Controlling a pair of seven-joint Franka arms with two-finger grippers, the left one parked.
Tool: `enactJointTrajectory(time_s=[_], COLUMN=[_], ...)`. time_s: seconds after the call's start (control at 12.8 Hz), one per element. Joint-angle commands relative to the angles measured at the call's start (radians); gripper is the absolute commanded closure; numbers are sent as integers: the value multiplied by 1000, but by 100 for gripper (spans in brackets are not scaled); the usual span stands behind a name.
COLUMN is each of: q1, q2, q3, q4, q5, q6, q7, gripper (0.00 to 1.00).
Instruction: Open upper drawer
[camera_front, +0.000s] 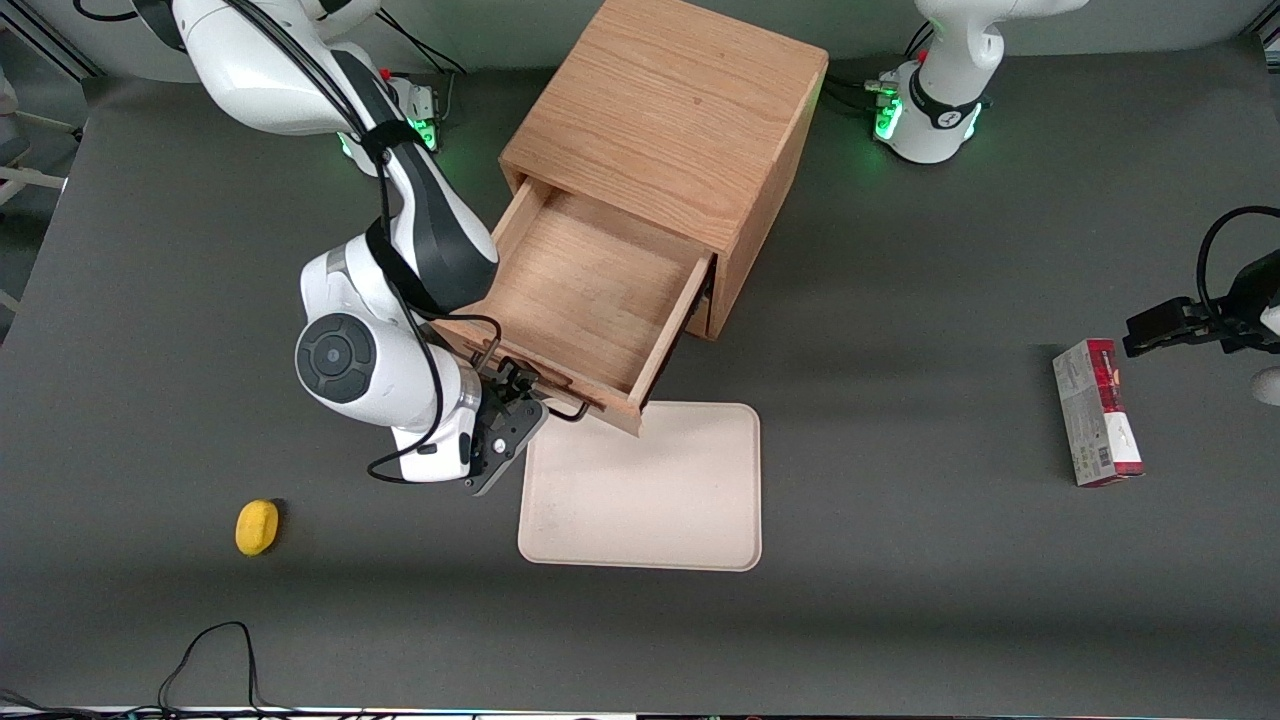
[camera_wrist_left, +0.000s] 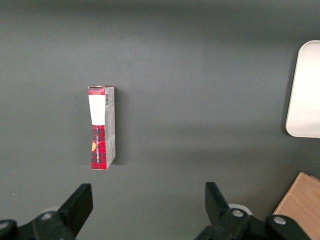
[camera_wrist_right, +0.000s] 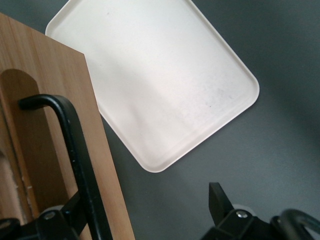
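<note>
Table (camera_front: 900, 600), upper drawer (camera_front: 590, 290) (out), gripper (camera_front: 525, 395).

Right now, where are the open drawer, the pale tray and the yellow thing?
Upper drawer (camera_front: 590, 290): front view, on its bare wooden floor.
Pale tray (camera_front: 650, 490): front view, on its flat middle.
Yellow thing (camera_front: 257, 527): front view, on its top.

Upper drawer (camera_front: 590, 290) stands pulled out of the cabinet (camera_front: 680, 120), its front over the tray (camera_front: 645, 490) edge. End effector (camera_front: 520, 400) at the drawer handle (camera_wrist_right: 75, 150), fingers apart. Lemon (camera_front: 257, 526) toward the working arm's end of the bench (camera_front: 900, 600), box (camera_front: 1097, 412) toward the parked arm's.
</note>
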Motion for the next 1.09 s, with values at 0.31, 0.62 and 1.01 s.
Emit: enactJointTrajectory(time_s=[0.31, 0.62, 1.01], q1=[-37, -49, -47], q2=[46, 55, 43], q3=[1, -1, -1], q4=[72, 84, 108], q5=[16, 14, 11], q6=[-9, -5, -15], q7=[20, 20, 40], gripper=[0, 0, 0])
